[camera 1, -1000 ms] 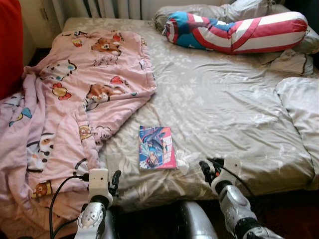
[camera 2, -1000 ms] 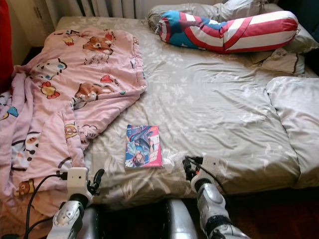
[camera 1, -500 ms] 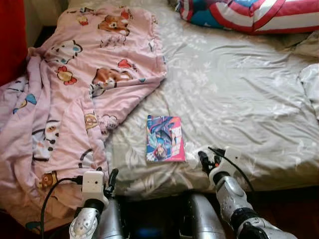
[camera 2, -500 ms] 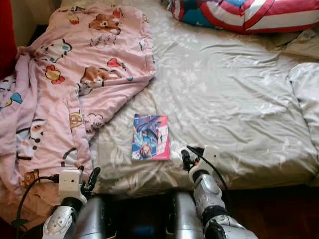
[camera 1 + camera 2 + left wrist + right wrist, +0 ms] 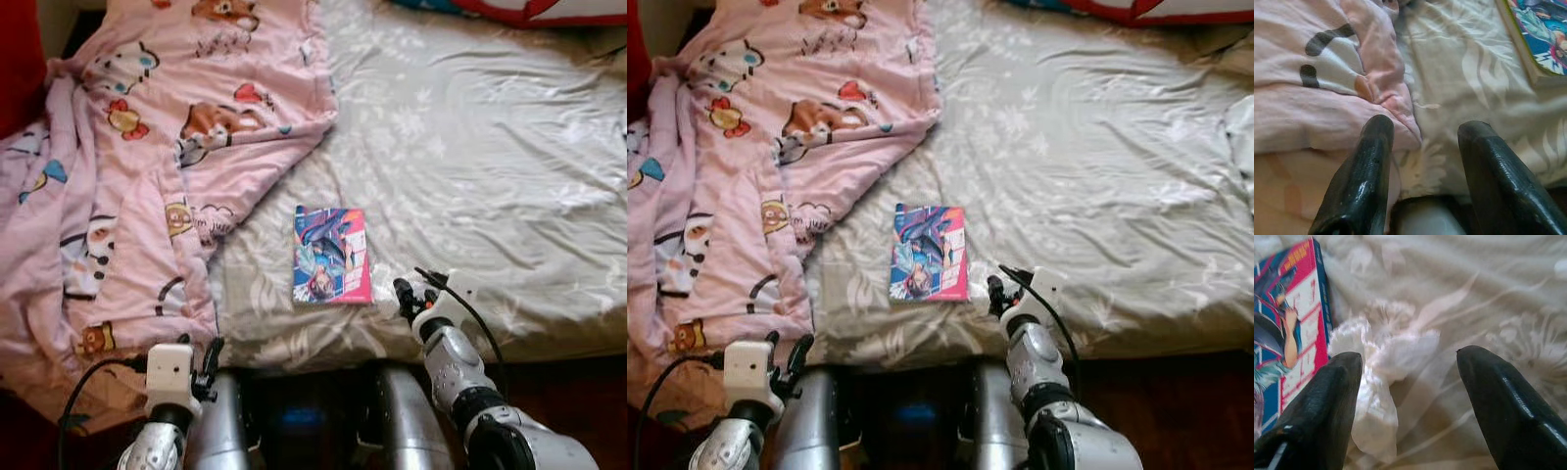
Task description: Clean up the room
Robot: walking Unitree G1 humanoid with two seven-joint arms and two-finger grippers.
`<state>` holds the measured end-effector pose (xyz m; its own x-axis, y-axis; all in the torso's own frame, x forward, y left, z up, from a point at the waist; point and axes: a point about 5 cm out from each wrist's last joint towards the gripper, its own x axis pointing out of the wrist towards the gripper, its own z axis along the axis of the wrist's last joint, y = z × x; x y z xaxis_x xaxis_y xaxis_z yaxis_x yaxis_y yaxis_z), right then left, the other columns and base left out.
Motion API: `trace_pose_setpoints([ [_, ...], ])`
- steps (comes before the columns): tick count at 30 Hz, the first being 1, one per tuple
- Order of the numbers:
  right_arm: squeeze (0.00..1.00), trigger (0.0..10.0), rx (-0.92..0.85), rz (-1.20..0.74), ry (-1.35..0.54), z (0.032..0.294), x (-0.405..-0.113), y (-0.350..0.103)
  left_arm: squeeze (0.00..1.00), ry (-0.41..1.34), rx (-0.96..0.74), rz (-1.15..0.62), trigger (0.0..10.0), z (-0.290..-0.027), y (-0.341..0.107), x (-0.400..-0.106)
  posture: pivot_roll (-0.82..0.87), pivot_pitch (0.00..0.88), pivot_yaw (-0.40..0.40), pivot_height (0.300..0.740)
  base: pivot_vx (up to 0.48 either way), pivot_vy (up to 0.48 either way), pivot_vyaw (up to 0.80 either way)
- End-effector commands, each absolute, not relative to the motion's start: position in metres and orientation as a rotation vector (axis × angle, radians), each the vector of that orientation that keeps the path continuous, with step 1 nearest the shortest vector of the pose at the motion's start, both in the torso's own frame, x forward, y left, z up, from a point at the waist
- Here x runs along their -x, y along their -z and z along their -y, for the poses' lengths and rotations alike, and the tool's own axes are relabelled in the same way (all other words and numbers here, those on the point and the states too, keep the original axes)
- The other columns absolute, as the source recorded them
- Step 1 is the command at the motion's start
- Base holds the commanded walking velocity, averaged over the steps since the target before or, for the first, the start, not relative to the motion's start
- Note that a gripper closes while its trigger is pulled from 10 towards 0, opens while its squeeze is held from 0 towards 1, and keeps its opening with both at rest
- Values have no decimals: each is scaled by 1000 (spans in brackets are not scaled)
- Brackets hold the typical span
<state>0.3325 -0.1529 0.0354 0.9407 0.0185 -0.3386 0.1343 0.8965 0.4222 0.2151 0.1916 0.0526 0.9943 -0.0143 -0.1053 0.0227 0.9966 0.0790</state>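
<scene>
A colourful comic book (image 5: 331, 255) lies flat on the grey floral sheet near the bed's front edge. A crumpled white tissue (image 5: 1382, 363) sits on the sheet just right of the book (image 5: 1288, 333). My right gripper (image 5: 412, 292) hovers low over the bed edge beside the book, open, with its fingers (image 5: 1332, 396) either side of the tissue but apart from it. A rumpled pink cartoon blanket (image 5: 147, 147) covers the bed's left part. My left gripper (image 5: 209, 354) is open below the bed edge, pointing at the blanket's hem (image 5: 1327, 112).
The grey sheet (image 5: 470, 147) stretches to the right of the book. A striped bolster (image 5: 549, 6) edges the top of the left eye view. A red object (image 5: 15, 59) stands at far left. My silver legs (image 5: 402, 421) stand against the bed front, dark floor (image 5: 578, 382) to the right.
The camera has tilted down and closer, so the bolster and pillows slid out the top. My right gripper has come nearer the book and tissue.
</scene>
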Motion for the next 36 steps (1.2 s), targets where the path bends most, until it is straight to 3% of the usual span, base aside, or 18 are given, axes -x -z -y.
trace_pose_setpoints([
  [1,0,10000,-465,-393,82,154,-326,-26,0,33,-79,-132,10000,-188,-51,-210,42,393,-62,603,0,0,0],
  [27,0,10000,-454,-311,12,146,-344,-49,0,35,-91,-148,10000,-182,-74,-197,62,438,-57,603,0,0,0],
  [28,0,5804,-455,-314,17,147,-344,-49,0,36,-90,-149,10000,-182,-74,-197,62,438,-57,603,0,0,0],
  [29,0,392,-454,-317,19,148,-343,-49,0,37,-90,-151,10000,-181,-74,-196,62,438,-57,603,0,0,0],
  [36,0,0,-454,-317,19,148,-344,-49,0,35,-92,-158,10000,-181,-74,-196,65,439,-54,603,0,0,0],
])
